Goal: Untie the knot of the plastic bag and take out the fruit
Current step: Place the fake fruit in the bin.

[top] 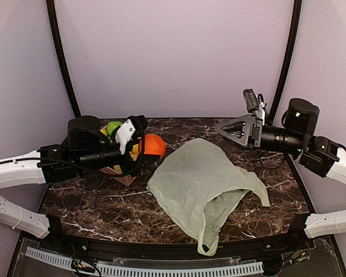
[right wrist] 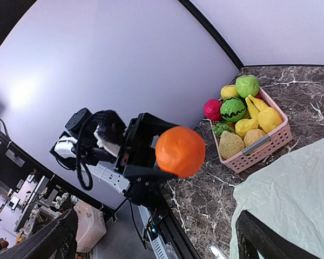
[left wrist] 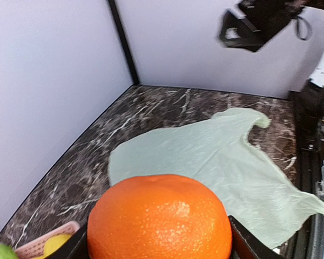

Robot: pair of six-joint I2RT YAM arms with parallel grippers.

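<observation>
My left gripper (top: 153,147) is shut on a round orange fruit (top: 152,145), holding it in the air between the pink basket and the bag. In the left wrist view the orange fruit (left wrist: 159,218) fills the space between the fingers (left wrist: 242,244). The pale green plastic bag (top: 202,182) lies flat and limp on the marble table, its handles loose; the knot is out of view. My right gripper (top: 228,131) hangs open and empty above the back right of the table, off the bag. From its view the orange fruit (right wrist: 180,151) shows in the left gripper's jaws.
A pink basket (right wrist: 259,144) at the back left holds several toy fruits, among them a green apple (right wrist: 247,85), a small watermelon (right wrist: 233,109) and yellow bananas (right wrist: 262,110). Flat grey walls close the table's back and sides. A slotted rail (top: 161,268) runs along the near edge.
</observation>
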